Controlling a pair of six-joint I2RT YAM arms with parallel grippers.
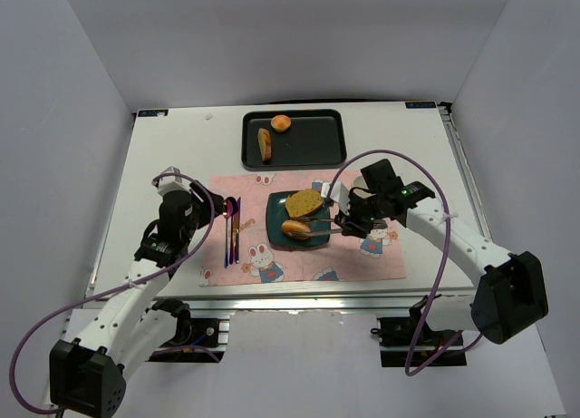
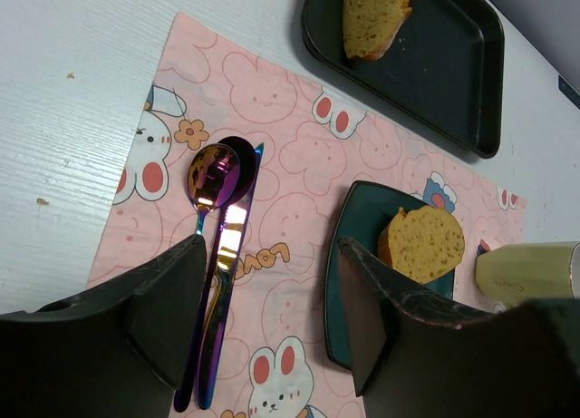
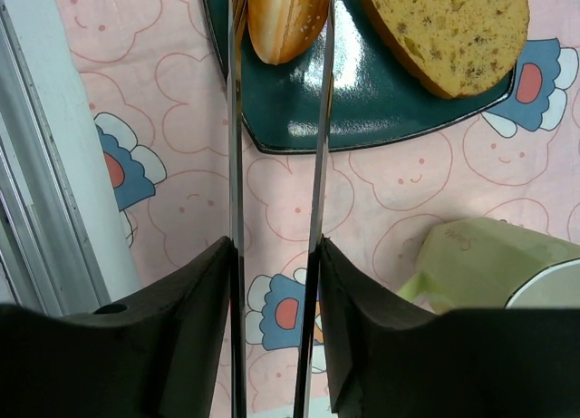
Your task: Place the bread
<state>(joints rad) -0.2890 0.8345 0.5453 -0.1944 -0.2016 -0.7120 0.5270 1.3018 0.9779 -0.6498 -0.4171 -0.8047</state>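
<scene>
A dark teal plate (image 1: 313,237) lies on the pink placemat (image 1: 362,259) and carries a toasted bread slice (image 1: 305,202) and a glossy oval roll (image 1: 295,228). Another slice (image 1: 265,146) and a small round roll (image 1: 281,122) lie in the black tray (image 1: 317,141) at the back. My right gripper (image 3: 275,246) is part open around metal tongs (image 3: 322,119). The oval roll (image 3: 285,19) sits between the tong tips on the plate (image 3: 362,101), beside the slice (image 3: 444,28). My left gripper (image 2: 272,255) hovers open over the mat near the cutlery, holding nothing.
An iridescent spoon (image 2: 210,178) and knife (image 2: 231,228) lie side by side on the mat's left part. A pale green cup (image 3: 480,259) stands on the mat just right of the plate, close to my right wrist. White walls enclose the table.
</scene>
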